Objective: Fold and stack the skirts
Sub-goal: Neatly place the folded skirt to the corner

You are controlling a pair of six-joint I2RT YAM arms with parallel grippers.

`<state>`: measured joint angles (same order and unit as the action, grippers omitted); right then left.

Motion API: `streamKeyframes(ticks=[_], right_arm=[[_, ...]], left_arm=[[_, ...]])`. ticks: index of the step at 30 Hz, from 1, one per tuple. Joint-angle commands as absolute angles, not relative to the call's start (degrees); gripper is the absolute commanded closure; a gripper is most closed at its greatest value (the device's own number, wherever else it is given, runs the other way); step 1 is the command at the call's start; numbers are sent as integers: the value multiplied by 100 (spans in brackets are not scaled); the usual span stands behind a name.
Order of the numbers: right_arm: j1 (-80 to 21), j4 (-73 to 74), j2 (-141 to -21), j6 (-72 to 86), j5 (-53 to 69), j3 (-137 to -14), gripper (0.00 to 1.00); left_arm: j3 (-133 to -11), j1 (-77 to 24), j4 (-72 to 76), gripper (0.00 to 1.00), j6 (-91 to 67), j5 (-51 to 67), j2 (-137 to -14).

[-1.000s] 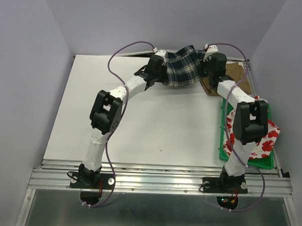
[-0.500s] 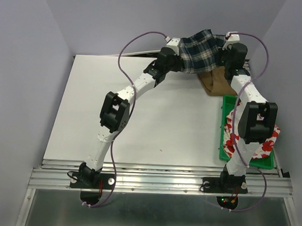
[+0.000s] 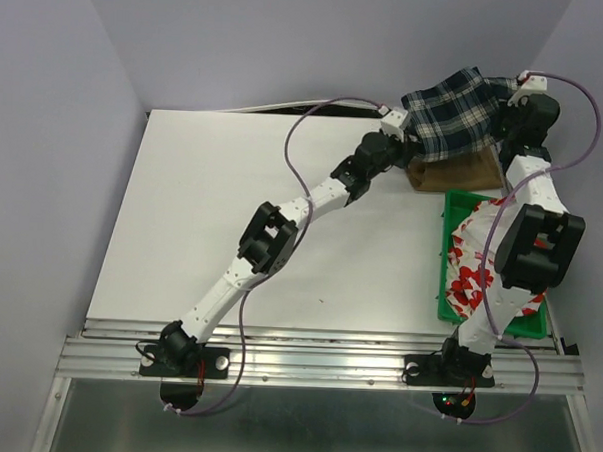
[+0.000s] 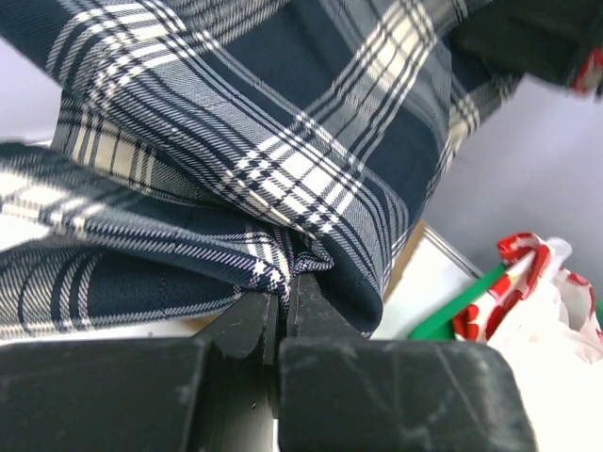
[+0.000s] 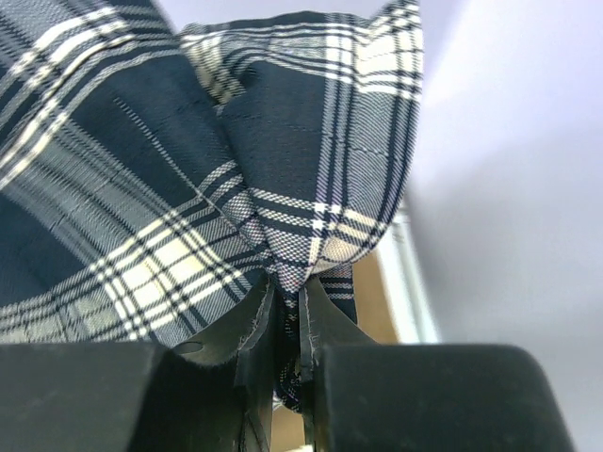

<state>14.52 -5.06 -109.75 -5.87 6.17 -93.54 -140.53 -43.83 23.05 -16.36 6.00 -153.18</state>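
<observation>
I have both hands on the dark navy-and-white plaid cloth skirt [image 3: 455, 113], which hangs in the air between them over the far right corner of the white bench [image 3: 212, 202]. My left hand [image 4: 285, 282] is pinched tight on a bunched fold at one edge. My right hand [image 5: 283, 301] is clamped narrow on the opposite edge. Below it, the plain tan-brown skirt [image 3: 464, 173] lies on the bench. The white skirt with red flower print [image 3: 475, 269] sits crumpled in the green plastic tray [image 3: 461, 200] at the near right.
</observation>
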Motion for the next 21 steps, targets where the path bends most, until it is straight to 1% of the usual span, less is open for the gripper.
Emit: streamKeyframes(ticks=[1, 5, 6, 7, 8, 9, 10, 11, 13, 14, 16, 18, 19, 20, 21], right_arm=[[1766, -1353, -10573, -817, 616, -9151, 99], [1828, -1634, -10635, -905, 554, -8544, 99], [1828, -1687, -10661, -940, 519, -8291, 99], [1828, -1818, -10739, -914, 501, -8166, 99], [1828, -1854, -10740, -914, 466, -8078, 99], [1828, -1872, -10862, -879, 448, -8008, 99], [1828, -1889, -10942, -844, 379, -7955, 99], [1828, -1881, -11012, -809, 326, -7911, 99], [1828, -1881, -11179, -738, 247, -7884, 99], [1828, -1881, -11188, -730, 264, -7849, 99], [1828, -1872, -11197, -703, 272, -7822, 99], [1828, -1758, -11206, -686, 220, -7875, 99], [1828, -1619, -11232, -686, 176, -7953, 95], [1828, -1539, -11241, -686, 158, -7954, 87], [1828, -1477, -11241, -651, 132, -8006, 72]], left_arm=[[-14555, -4684, 3471, 100, -1381, 204, -15617], [-14555, -4676, 3446, 99, -1424, 149, -15961], [-14520, -4650, 3384, 95, -1511, 210, -15978], [-14450, -4589, 3245, 89, -1616, 246, -15987], [-14406, -4553, 3234, 86, -1791, 324, -15970], [-14353, -4535, 3200, 81, -1889, 386, -15944], [-14309, -4518, 3164, 73, -1898, 482, -15909], [-14282, -4518, 2999, 54, -1864, 501, -15873], [-14204, -4474, 2883, 47, -1933, 597, -15759], [-14038, -4413, 2831, 40, -2003, 641, -15637], [-13887, -4343, 2804, 30, -2161, 842, -15513], [-13852, -4281, 2594, 18, -2223, 975, -15346], [-13765, -4211, 2401, 5, -2206, 1150, -15146], [-13677, -4175, 2295, 2, -2154, 1221, -15004], [-13545, -4096, 2198, 1, -2101, 1317, -14829]])
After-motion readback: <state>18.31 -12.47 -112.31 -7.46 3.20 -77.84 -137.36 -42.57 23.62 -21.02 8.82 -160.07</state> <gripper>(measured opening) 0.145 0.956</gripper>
